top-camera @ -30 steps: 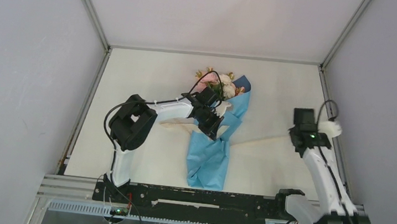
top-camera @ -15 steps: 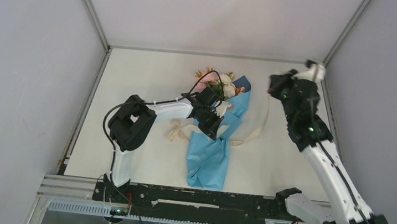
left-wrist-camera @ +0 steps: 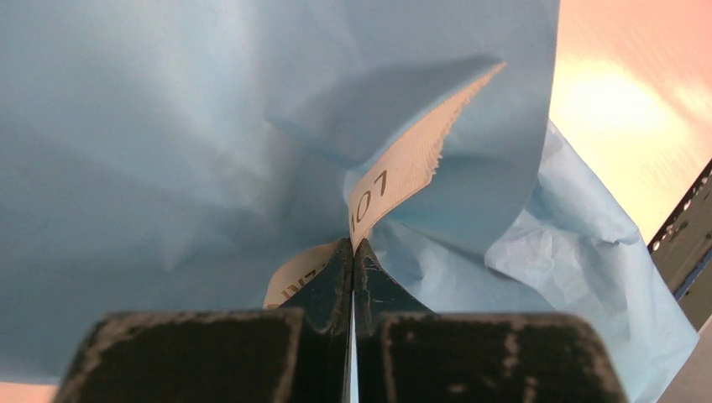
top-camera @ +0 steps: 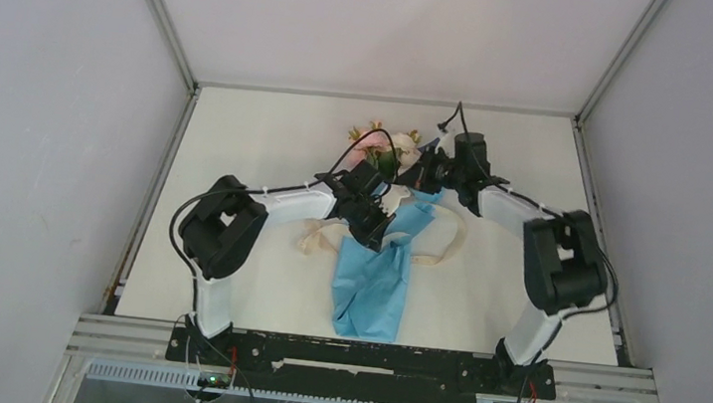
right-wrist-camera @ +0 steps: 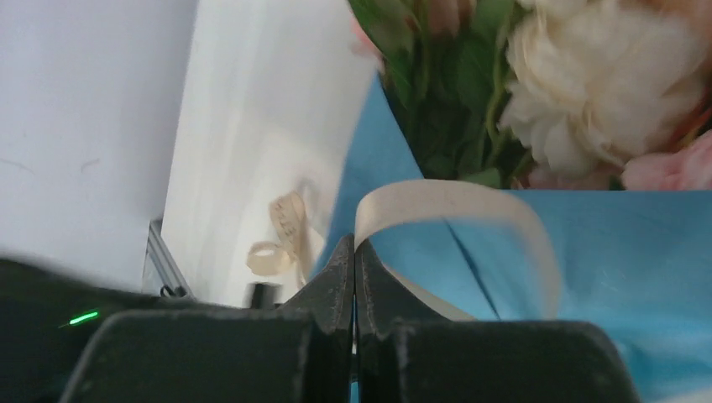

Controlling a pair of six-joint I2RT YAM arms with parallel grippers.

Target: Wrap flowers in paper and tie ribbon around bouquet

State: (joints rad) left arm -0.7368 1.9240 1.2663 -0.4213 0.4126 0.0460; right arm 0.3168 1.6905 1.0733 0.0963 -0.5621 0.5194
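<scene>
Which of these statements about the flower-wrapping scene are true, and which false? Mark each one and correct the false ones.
1. The left pincer is shut on the ribbon. True.
2. The right pincer is open and holds nothing. False: it is shut on the ribbon too.
3. The flowers are at the end of the blue paper farthest from the arm bases. True.
4. The flowers stand upright in a vase. False: they lie in the paper on the table.
</scene>
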